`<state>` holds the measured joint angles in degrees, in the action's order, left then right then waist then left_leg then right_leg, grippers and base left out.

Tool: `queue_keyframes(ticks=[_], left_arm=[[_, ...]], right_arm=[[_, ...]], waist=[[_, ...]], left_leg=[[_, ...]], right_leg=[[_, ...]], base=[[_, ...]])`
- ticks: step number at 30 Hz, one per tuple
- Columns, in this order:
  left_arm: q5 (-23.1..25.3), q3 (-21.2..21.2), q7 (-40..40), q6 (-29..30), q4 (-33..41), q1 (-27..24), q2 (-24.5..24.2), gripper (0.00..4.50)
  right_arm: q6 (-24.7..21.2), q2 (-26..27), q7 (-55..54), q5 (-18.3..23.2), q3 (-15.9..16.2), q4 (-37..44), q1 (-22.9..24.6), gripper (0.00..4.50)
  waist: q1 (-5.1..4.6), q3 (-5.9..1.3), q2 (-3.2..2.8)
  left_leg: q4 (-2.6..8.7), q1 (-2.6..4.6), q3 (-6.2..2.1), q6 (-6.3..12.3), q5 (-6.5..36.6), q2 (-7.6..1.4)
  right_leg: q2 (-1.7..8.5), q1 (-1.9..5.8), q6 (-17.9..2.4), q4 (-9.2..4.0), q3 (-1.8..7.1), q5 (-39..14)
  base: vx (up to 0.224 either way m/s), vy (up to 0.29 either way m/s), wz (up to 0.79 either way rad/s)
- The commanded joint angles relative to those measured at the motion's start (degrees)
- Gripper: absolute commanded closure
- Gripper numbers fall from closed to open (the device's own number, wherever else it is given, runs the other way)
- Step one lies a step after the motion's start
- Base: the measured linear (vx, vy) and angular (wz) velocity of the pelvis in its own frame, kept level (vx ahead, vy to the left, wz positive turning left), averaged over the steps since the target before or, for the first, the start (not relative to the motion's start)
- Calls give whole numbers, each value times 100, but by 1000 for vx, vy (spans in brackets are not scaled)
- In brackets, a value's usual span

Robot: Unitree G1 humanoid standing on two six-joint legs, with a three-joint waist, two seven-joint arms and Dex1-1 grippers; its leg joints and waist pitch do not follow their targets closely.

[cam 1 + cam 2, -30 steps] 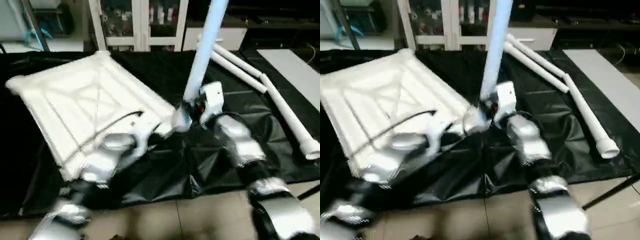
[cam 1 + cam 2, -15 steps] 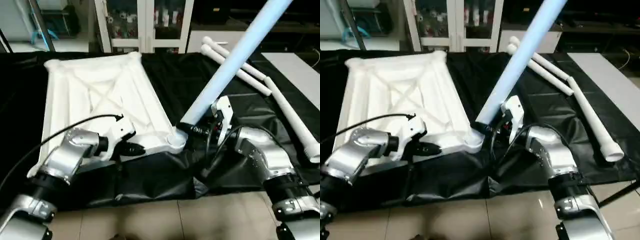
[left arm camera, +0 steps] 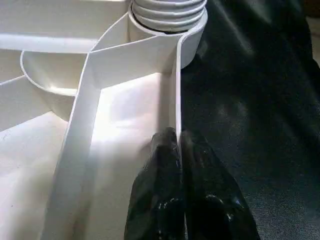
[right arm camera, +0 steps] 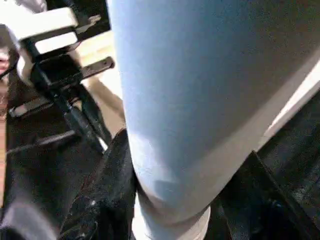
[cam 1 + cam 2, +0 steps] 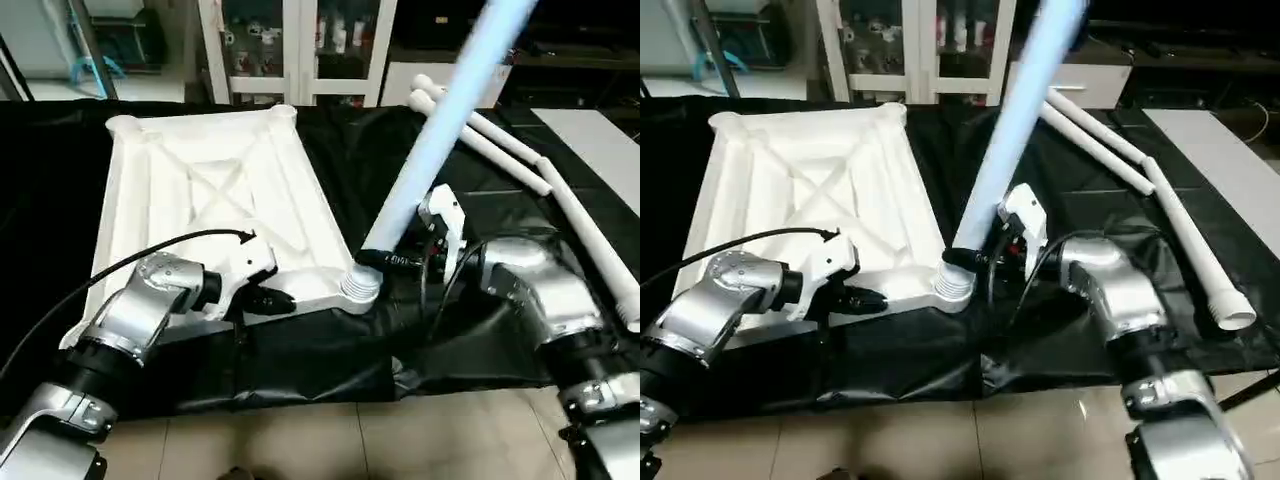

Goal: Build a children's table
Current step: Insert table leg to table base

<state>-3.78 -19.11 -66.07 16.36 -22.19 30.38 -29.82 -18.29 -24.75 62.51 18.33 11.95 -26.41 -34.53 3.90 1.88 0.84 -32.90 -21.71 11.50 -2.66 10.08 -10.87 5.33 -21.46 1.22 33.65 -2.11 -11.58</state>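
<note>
The white tabletop [image 5: 200, 200] lies ribbed side up on the black cover. My left gripper [image 5: 278, 300] is shut on its near rim, the black fingers [image 3: 157, 190] pinching the thin rim wall [image 3: 176, 100]. A long white leg [image 5: 430, 140] rises at a slant from the near right corner socket [image 5: 358, 287], its threaded end [image 3: 167, 7] resting at the socket mouth. My right gripper [image 5: 398, 258] is shut on the leg's lower end, with a finger [image 4: 107, 195] on each side of the tube [image 4: 190, 100].
Three more white legs lie at the back right: two side by side [image 5: 480, 135] and one along the right [image 5: 590, 235]. The black-covered work table [image 5: 300, 350] ends just in front of my arms, with tiled floor below. Glass cabinets stand behind.
The leg in my right gripper has swung from leaning far right to more upright over the corner socket. My left gripper keeps its hold on the rim. The camera has shifted a little.
</note>
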Motion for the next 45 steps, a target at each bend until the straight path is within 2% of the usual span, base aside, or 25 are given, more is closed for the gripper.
queue_keyframes(ticks=[1, 2, 4, 6, 10, 13, 15, 17, 19, 21, 24, 25, 27, 28, 30, 36, 41, 44, 45], left_arm=[[69, 143, 109, -40, 67, 221, -117, 450], [72, 141, 111, -46, 63, 222, -114, 450], [120, 131, 97, -68, 38, 235, -94, 450], [130, 124, 99, -71, 34, 239, -94, 450], [138, 102, 100, -76, 21, 239, -91, 450], [149, 85, 119, -68, 35, 228, -55, 450], [149, 81, 132, -57, 56, 217, -36, 450], [147, 80, 134, -52, 64, 211, -31, 450], [146, 77, 139, -52, 78, 190, -34, 450], [149, 77, 158, -55, 82, 176, -31, 450], [143, 90, 160, -41, 105, 160, -14, 450], [140, 92, 150, -38, 107, 160, -11, 450], [147, 92, 140, -41, 102, 162, -7, 450], [157, 90, 131, -50, 79, 176, -1, 450], [159, 84, 126, -62, 50, 195, 4, 450], [167, 87, 134, -78, 14, 227, 30, 450], [151, 153, 229, -50, -9, 220, 69, 450], [206, 187, 697, 191, 12, 134, 338, 450], [232, 191, 871, 280, 26, 117, 453, 450]], right_arm=[[-491, -295, 192, -599, 518, -386, 313, 267], [-501, -302, 206, -604, 543, -384, 290, 267], [-529, -349, 368, -732, 771, -428, 137, 267], [-540, -358, 406, -779, 839, -440, 114, 267], [-457, -340, 451, -1047, 1102, -541, 183, 267], [-441, -223, 320, -1058, 1129, -688, 269, 267], [-371, -157, 177, -1106, 1108, -791, 353, 267], [-343, -139, 116, -1117, 1091, -822, 398, 267], [-332, -103, 15, -1083, 1028, -841, 495, 267], [-219, 10, -272, -1022, 819, -966, 613, 267], [-188, 178, -622, -887, 510, -1110, 752, 267], [-200, 199, -644, -854, 472, -1115, 776, 267], [-199, 212, -672, -839, 451, -1114, 797, 267], [-210, 207, -667, -834, 458, -1088, 808, 267], [-233, 208, -669, -826, 448, -1075, 810, 267], [-246, 250, -721, -932, 363, -1247, 781, 267], [-162, 366, -1026, -952, 244, -1421, 718, 267], [83, 709, -2233, -1045, -102, -1936, 380, 267], [123, 809, -2599, -1073, -201, -2093, 273, 267]], waist=[[-19, -311, -47], [-17, -309, -46], [-16, -297, -3], [-6, -287, -26], [-4, -305, -24], [-10, -307, -13], [-17, -287, 8], [-20, -275, -4], [-37, -250, -3], [-59, -270, 10], [-83, -251, -12], [-112, -224, -22], [-150, -229, -2], [-156, -232, -22], [-167, -233, -10], [-165, -233, 4], [-180, -212, 3], [-250, -193, -15], [-287, -192, -40]], left_leg=[[370, 193, -62, 14, 982, -238], [366, 192, -61, 13, 992, -237], [371, 180, -66, -15, 1101, -241], [376, 191, -67, -59, 1202, -250], [374, 198, -76, -137, 1170, -246], [379, 198, -77, -152, 1222, -241], [402, 204, -81, -210, 1457, -246], [421, 213, -93, -266, 1634, -250], [456, 245, -113, -395, 2056, -255], [463, 260, -132, -478, 2237, -254], [483, 264, -148, -522, 2410, -255], [503, 279, -174, -582, 2759, -251], [510, 292, -215, -631, 3102, -246], [509, 300, -226, -646, 3158, -250], [508, 312, -221, -626, 3240, -249], [515, 280, -210, -587, 3086, -255], [526, 291, -230, -617, 3320, -253], [538, 286, -266, -713, 3593, -246], [545, 278, -300, -756, 3700, -238]], right_leg=[[233, 127, -1567, -213, 148, 1], [233, 122, -1569, -210, 151, -12], [243, 119, -1531, -216, 154, -242], [252, 101, -1500, -231, 162, -416], [233, 101, -1467, -207, 158, -262], [228, 104, -1463, -209, 154, -215], [236, 92, -1430, -243, 159, -483], [247, 87, -1385, -264, 163, -716], [248, 55, -1264, -319, 171, -1196], [254, 43, -1187, -340, 175, -1351], [248, 13, -1143, -363, 177, -1461], [233, -12, -1070, -395, 162, -1804], [242, -21, -947, -430, 153, -2184], [242, -32, -937, -429, 157, -2195], [240, -57, -925, -453, 163, -2195], [241, -50, -999, -432, 172, -1986], [251, -83, -915, -471, 166, -2333], [262, -116, -830, -491, 149, -2682], [264, -108, -770, -507, 125, -2834]], base=[[0, 0, 0], [0, 0, 0], [0, 0, 0], [0, 0, 0], [0, 0, 0], [0, 0, 0], [0, 0, 0], [0, 0, 0], [0, 0, 0], [0, 0, 0], [0, 0, 0], [0, 0, 0], [0, 0, 0], [0, 0, 0], [0, 0, 0], [0, 0, 0], [0, 0, 0], [0, 0, 0], [0, 0, 0]])
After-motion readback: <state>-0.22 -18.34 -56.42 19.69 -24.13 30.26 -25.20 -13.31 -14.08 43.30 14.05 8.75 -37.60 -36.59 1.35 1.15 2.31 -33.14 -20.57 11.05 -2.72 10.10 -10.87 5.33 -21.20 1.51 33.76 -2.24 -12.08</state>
